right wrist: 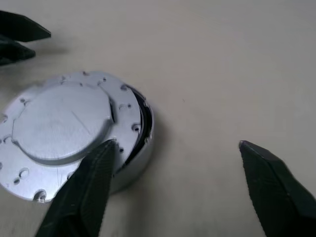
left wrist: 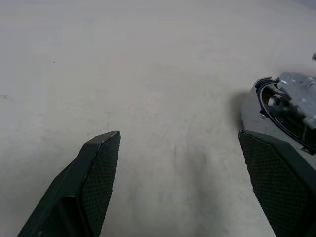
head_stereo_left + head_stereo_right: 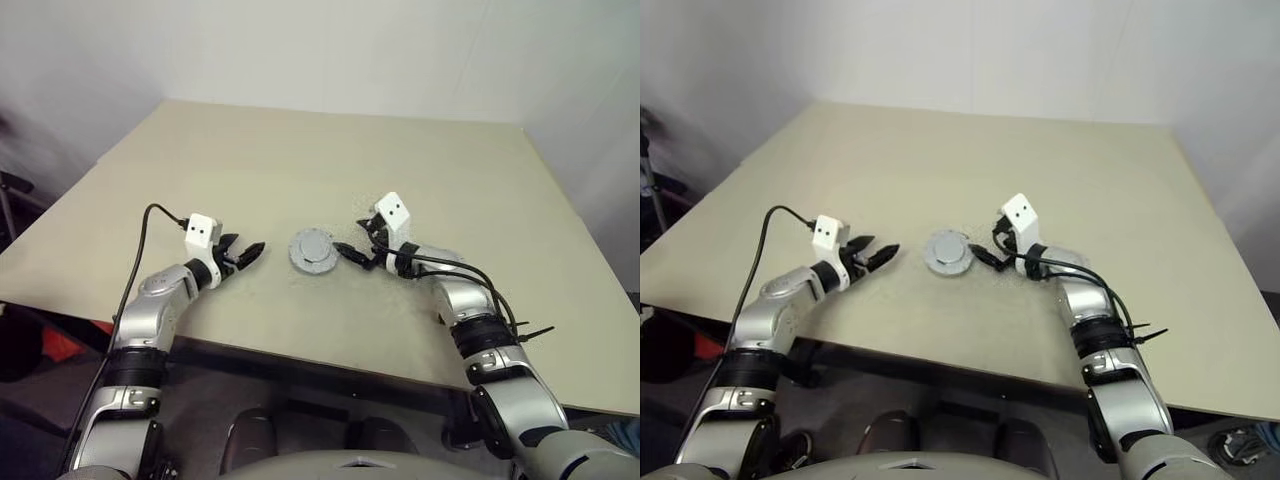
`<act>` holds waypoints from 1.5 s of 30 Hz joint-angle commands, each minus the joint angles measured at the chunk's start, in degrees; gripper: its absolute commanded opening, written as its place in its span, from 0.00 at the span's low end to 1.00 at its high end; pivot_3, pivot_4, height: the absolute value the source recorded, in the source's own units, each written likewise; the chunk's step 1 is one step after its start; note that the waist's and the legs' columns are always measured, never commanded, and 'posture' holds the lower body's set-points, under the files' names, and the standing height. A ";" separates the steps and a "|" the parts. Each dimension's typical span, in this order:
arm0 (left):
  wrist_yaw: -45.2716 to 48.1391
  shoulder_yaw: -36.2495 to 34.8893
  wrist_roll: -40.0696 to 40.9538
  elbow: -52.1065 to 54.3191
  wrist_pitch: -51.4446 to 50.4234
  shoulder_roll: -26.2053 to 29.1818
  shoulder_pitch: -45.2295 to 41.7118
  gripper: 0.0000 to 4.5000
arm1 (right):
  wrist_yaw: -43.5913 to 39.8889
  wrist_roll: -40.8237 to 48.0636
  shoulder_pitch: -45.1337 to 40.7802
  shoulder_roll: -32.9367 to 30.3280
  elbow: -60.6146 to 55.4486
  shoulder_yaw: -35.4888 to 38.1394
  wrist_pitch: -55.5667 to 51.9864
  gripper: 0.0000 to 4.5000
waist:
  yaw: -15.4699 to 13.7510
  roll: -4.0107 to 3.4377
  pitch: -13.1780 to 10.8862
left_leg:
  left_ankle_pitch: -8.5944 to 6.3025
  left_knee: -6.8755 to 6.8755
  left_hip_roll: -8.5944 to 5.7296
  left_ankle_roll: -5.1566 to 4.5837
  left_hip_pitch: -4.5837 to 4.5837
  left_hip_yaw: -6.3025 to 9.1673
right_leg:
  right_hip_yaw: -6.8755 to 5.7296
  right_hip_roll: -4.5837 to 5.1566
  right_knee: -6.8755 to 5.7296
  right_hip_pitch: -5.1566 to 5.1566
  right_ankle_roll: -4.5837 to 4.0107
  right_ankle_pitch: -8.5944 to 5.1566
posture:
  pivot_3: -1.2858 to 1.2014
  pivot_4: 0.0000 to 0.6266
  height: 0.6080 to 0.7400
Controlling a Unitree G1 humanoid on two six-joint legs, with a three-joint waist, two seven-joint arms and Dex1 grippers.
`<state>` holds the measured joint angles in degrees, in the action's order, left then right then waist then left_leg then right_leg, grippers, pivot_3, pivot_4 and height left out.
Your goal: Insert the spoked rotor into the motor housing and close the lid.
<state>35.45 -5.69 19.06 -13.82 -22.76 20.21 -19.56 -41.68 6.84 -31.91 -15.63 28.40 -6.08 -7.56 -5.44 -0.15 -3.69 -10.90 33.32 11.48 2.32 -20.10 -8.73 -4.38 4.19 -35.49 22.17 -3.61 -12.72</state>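
There, near the front middle of the beige desk [image 3: 300, 160], lay the motor housing [image 1: 140, 160] with the lid [image 3: 313, 250] on top of it, the two forming one low silvery round stack between the robot's arms. In the right wrist view the lid's pale face, with its raised centre plate and small holes round the edge, sat tilted rather than flush: a dark gap showed under its rim on the side towards the right gripper. The spoked rotor could not be made out; whether it sat inside the housing could not be told.

The right gripper [image 3: 356, 252] hung just beside the stack, its two black fingers [image 1: 86, 192] spread wide and holding nothing. One finger's tip overlapped the lid's edge in the wrist view, though contact could not be confirmed; the other stood well off over bare desk.

The left gripper [image 3: 243, 254] hovered near the stack on the opposite side, apart from it, pointing towards it. Its fingers [image 2: 94, 170] were likewise parted wide and empty, low over the desk.
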 commanded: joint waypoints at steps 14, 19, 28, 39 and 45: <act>-0.04 -0.92 0.44 3.33 -0.66 1.39 1.35 0.90 | -6.64 7.79 -0.16 2.30 -13.25 1.35 -1.66 0.99 | -0.14 0.00 0.00 | -0.13 0.00 0.02 -0.23 0.01 0.03 | -0.01 0.00 0.00 -0.04 -0.01 -0.01 | 0.52 0.00 1.00; 0.07 -0.95 0.48 3.87 -1.19 1.58 1.46 0.90 | -6.15 5.79 2.13 3.16 -12.79 -1.20 -1.46 0.99 | -0.09 0.00 0.00 | -0.13 -0.01 0.02 -0.23 -0.02 0.03 | -0.01 0.00 0.01 0.01 -0.01 -0.01 | 0.52 0.00 1.00; -0.18 -1.53 0.67 6.05 -2.48 2.14 3.20 0.90 | -5.92 3.77 3.58 3.88 -11.34 -3.24 0.08 0.99 | -0.06 0.00 0.00 | -0.13 -0.01 0.02 -0.23 -0.01 0.04 | -0.01 0.00 0.02 0.00 -0.01 -0.01 | 0.52 0.00 1.00; -0.75 -2.42 1.20 10.18 -4.94 3.28 5.83 0.90 | -5.19 2.02 3.20 6.02 -5.27 -4.33 2.77 0.99 | 0.05 0.01 0.00 | -0.14 -0.02 0.03 -0.23 0.03 0.04 | 0.00 0.00 0.03 -0.02 -0.01 -0.01 | 0.52 0.00 1.00; -0.87 -2.71 1.23 11.02 -5.59 3.67 6.07 0.90 | -4.65 1.22 2.33 6.98 -2.54 -4.31 4.54 0.99 | 0.10 0.01 0.01 | -0.14 -0.02 0.04 -0.23 0.07 0.04 | 0.00 0.00 0.03 -0.06 -0.01 -0.01 | 0.52 0.00 1.00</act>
<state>34.63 -7.13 19.52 -5.43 -28.37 22.96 -12.96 -46.61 8.49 -28.24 -9.22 25.37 -10.36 -4.49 -5.33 -0.14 -3.69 -11.03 33.31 11.51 2.09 -20.01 -8.70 -4.38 4.19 -35.46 22.10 -3.62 -12.73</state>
